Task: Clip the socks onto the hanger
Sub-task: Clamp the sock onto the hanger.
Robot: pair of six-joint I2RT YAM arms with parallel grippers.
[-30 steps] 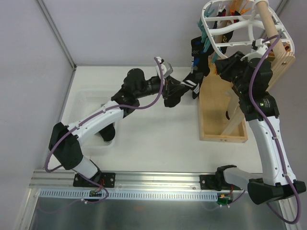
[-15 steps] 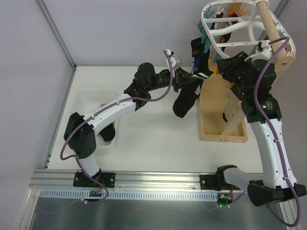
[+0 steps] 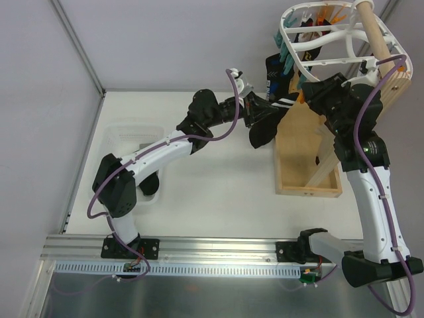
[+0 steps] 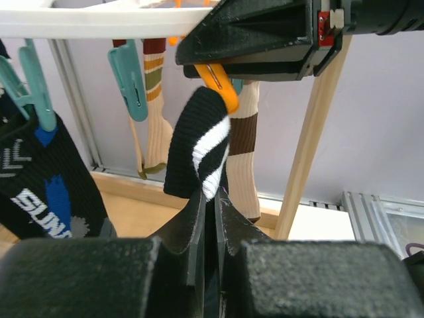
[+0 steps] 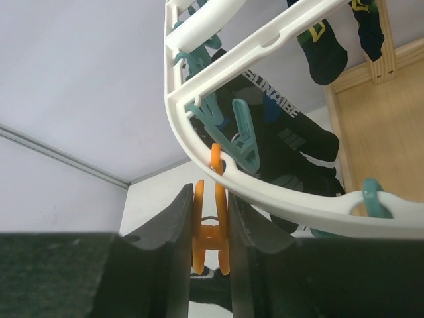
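The white oval hanger (image 3: 311, 48) hangs at the top right, ringed with teal and orange pegs. My left gripper (image 3: 255, 109) is shut on a black sock with white stripes (image 3: 265, 131). In the left wrist view the sock's cuff (image 4: 202, 149) rises from the left gripper (image 4: 215, 199) to just under an orange peg (image 4: 218, 83). My right gripper (image 5: 211, 222) is shut on that orange peg (image 5: 212, 228), squeezing its handles below the hanger rim (image 5: 265, 189). Other black socks (image 5: 291, 132) hang from teal pegs (image 5: 242, 136).
A wooden pole stand (image 3: 308, 162) carries the hanger on its pole (image 3: 374, 33). A translucent basket (image 3: 129, 140) sits at the left with a dark sock (image 3: 149, 184) in it. Beige striped socks (image 4: 245, 159) and a lettered black sock (image 4: 40, 192) hang behind.
My left arm has moved slightly right and up, bringing the striped sock the last little way to the orange peg. The right arm has barely shifted, still on the peg.
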